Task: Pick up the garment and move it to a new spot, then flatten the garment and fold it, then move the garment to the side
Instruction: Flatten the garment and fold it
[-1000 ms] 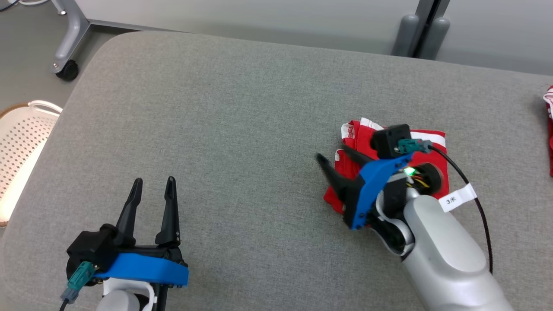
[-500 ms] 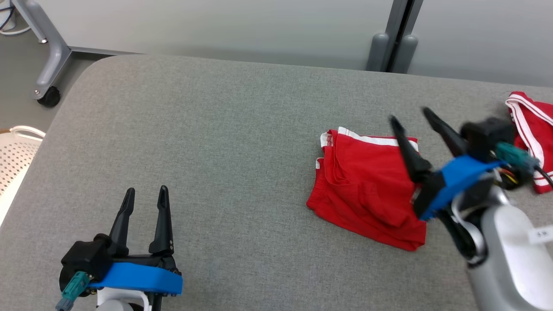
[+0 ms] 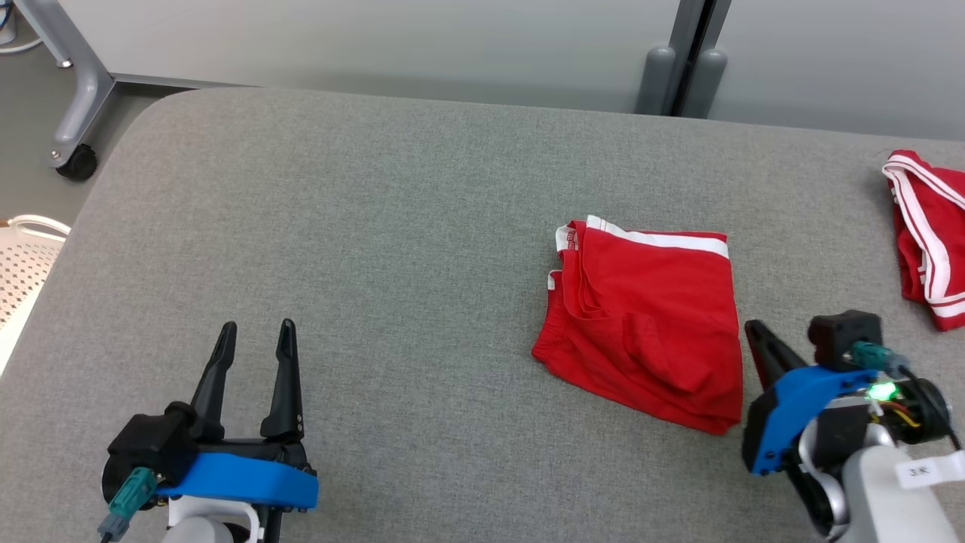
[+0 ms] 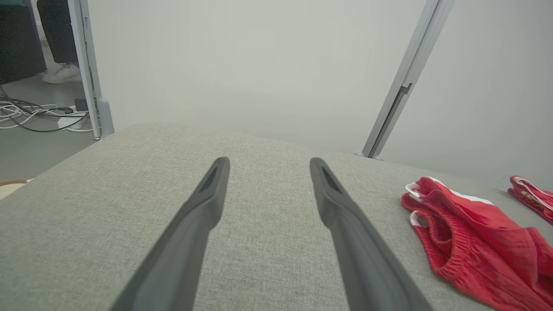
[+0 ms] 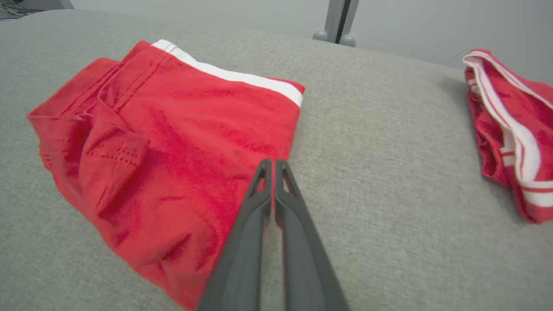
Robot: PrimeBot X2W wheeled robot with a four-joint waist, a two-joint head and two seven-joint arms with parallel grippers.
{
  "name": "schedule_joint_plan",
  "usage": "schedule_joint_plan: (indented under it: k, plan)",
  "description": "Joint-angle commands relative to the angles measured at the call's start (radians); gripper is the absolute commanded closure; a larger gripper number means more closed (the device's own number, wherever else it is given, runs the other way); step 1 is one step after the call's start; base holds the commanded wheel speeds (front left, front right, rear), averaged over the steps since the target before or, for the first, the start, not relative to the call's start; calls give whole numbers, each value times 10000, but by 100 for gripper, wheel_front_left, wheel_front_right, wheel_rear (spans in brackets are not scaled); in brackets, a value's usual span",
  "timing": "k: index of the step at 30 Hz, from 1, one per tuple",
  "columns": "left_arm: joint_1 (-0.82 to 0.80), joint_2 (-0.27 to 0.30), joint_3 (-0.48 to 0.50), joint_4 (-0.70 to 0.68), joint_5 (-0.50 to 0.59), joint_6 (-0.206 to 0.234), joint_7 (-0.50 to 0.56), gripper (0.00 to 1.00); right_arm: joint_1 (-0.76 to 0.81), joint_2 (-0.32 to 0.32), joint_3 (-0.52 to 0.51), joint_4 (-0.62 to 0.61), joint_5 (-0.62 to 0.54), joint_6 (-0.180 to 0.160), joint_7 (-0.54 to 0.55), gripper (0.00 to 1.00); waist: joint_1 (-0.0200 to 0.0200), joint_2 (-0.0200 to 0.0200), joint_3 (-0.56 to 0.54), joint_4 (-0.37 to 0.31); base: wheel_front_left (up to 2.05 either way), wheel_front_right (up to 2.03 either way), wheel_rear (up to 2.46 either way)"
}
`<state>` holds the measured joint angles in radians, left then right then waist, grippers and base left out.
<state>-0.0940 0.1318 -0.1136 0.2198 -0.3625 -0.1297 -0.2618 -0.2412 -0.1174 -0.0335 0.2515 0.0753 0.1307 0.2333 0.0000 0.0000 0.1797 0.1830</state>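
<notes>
A red garment with a white stripe (image 3: 648,317) lies folded in a rough square on the grey padded table (image 3: 377,226), right of centre. My right gripper (image 3: 750,326) sits just off its right edge, near the front, apart from the cloth. In the right wrist view its fingers (image 5: 271,162) are pressed together with nothing between them, above the folded garment's (image 5: 173,129) right edge. At the front left my left gripper (image 3: 256,326) rests open and holds nothing. The left wrist view shows its spread fingers (image 4: 268,162), with the garment (image 4: 471,242) far to the right.
A second red garment with white stripes (image 3: 927,234) lies bunched at the table's far right edge (image 5: 510,125). A white perforated basket (image 3: 22,264) stands off the left side. A wheeled stand leg (image 3: 71,151) and grey posts (image 3: 678,68) are behind the table.
My right gripper was open over the garment, lifted off to the right, and has drawn back to the front right with its fingers shut. The camera shifted. The left gripper stayed put.
</notes>
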Motion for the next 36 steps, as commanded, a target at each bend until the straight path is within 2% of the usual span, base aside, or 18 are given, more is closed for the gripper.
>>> schedule_joint_plan:
  k: [1, 7, 12, 21, 23, 26, 27, 28, 36]
  plan:
    - [-183, 89, -39, 7, 23, -6, -38, 0, -186, 119, 139, 251, -90, 1, -57, 100, 0, 0, 25, 3, 0, 0, 0]
    - [-405, 205, -237, 140, 39, -6, -38, 0, -842, 459, 1095, 1611, -162, 1, -219, 100, 0, 0, 87, 77, 0, 0, 0]
    - [-399, 277, -326, 333, 57, -6, -38, 0, -1005, 631, 2572, 2123, 267, 1, -398, 100, 0, 0, 36, 172, 0, 0, 0]
    - [-221, 428, -263, 390, 360, 54, -38, 0, -449, 664, 5608, 1308, 1849, 1, -511, 100, 0, 0, -150, -17, 0, 0, 0]
    - [-193, 480, -240, 376, 427, 66, -38, 0, -380, 660, 5940, 946, 2229, 1, -597, 100, 0, 0, -204, -109, 0, 0, 0]
    - [-144, 528, -212, 382, 526, 97, -38, 0, -265, 656, 5777, 387, 2505, 1, -968, 100, 0, 0, -320, -249, 0, 0, 0]
    - [-122, 543, -203, 370, 573, 120, -40, 0, -201, 659, 5584, 190, 2476, 1, -1151, 58, 0, 0, -371, -302, 0, 0, 0]
    - [-89, 556, -185, 369, 592, 146, -38, 0, -100, 653, 5310, -4, 2427, 1, -1342, 1, 0, 0, -430, -355, 0, 0, 0]
    - [362, 656, -75, 361, 605, 244, -38, 0, 739, 658, 2237, -1770, 1129, 1, -3045, 0, 0, 0, -960, -852, 0, 0, 0]
